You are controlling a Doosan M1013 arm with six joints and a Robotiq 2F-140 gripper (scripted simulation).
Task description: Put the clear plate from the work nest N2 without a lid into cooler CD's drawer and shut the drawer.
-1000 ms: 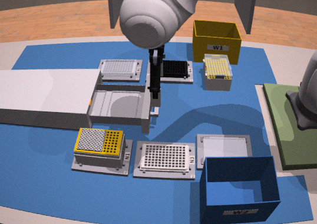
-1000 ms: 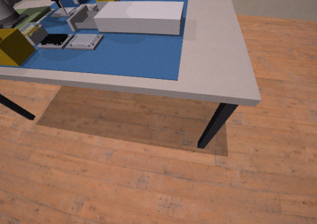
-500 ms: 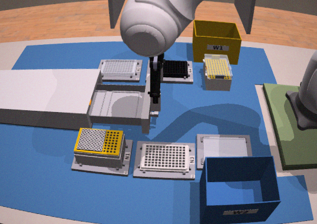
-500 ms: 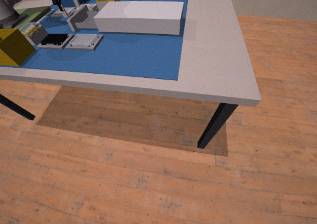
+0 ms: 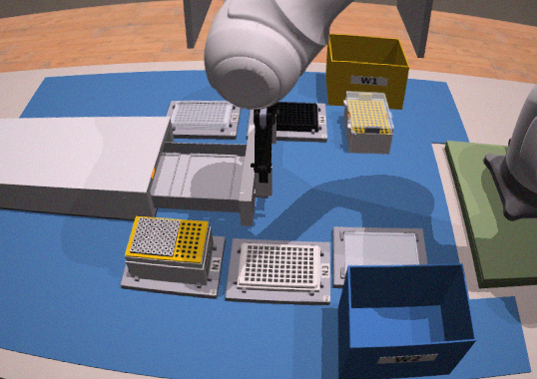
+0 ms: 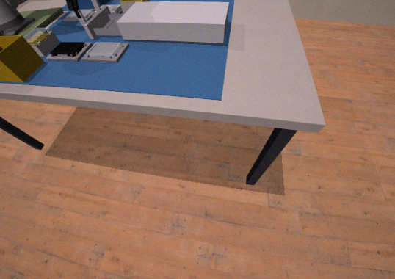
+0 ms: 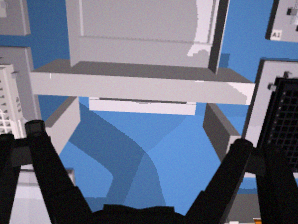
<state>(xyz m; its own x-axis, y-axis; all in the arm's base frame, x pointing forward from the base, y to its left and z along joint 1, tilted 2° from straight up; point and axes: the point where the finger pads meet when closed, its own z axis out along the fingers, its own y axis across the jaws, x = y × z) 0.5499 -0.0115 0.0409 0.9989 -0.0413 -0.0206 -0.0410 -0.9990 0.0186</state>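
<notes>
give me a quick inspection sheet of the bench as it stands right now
surface: grey bench with a blue mat under the labware
job's things: clear plate sits in its nest behind the drawer, no lid on it; cooler has its drawer pulled out, nothing lying in it; amber lamp lit
clutter: tip box, black plate, white plate, tube rack, lidded plate, yellow bin, blue bin
grippers: claw open, holding nothing, down at the drawer's handle end
cables: nothing seen
surroundings: wooden floor, grey panels behind the bench, green base plate
</notes>
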